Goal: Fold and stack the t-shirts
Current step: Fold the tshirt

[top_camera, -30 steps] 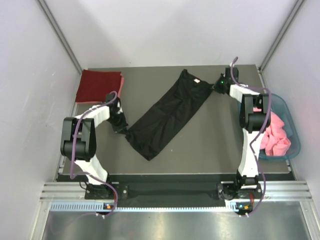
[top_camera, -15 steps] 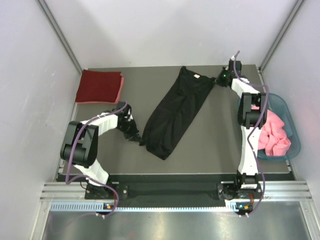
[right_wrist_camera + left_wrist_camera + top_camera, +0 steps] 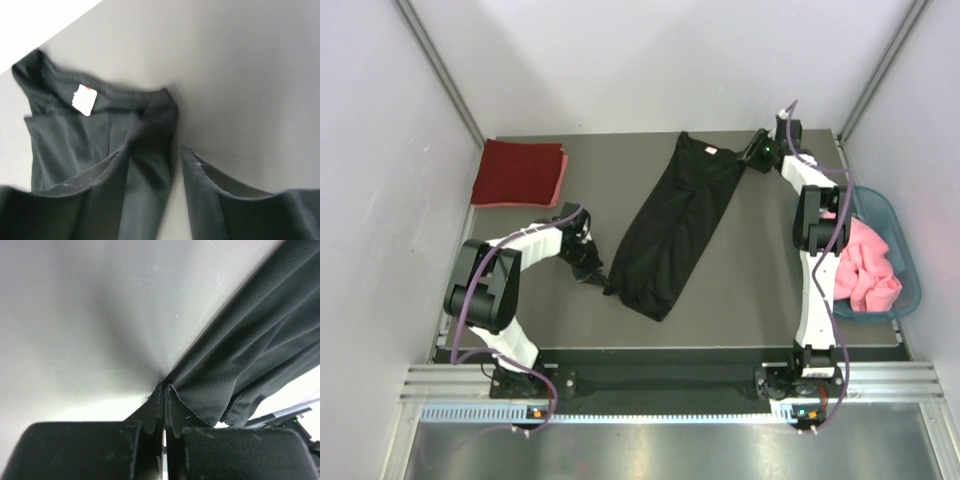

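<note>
The black t-shirt point(image 3: 675, 225) lies stretched in a long narrow strip from the table's back right toward the front middle. My left gripper point(image 3: 598, 280) is shut on its lower hem corner; the left wrist view shows the closed fingertips point(image 3: 165, 390) pinching the mesh cloth point(image 3: 260, 340). My right gripper point(image 3: 752, 155) stands open at the collar end. In the right wrist view its fingers point(image 3: 155, 150) are spread, with the shirt's shoulder point(image 3: 150, 130) lying loose between them near the white label point(image 3: 84, 99). A folded dark red t-shirt point(image 3: 518, 172) sits at the back left.
A teal basket point(image 3: 900, 230) off the table's right edge holds crumpled pink t-shirts point(image 3: 868, 265). Grey walls close in the table on the left, back and right. The right arm stretches along the right edge.
The right gripper has opened and let go of the collar. The left gripper has carried the hem to the right, so the shirt now lies steeper and narrower.
</note>
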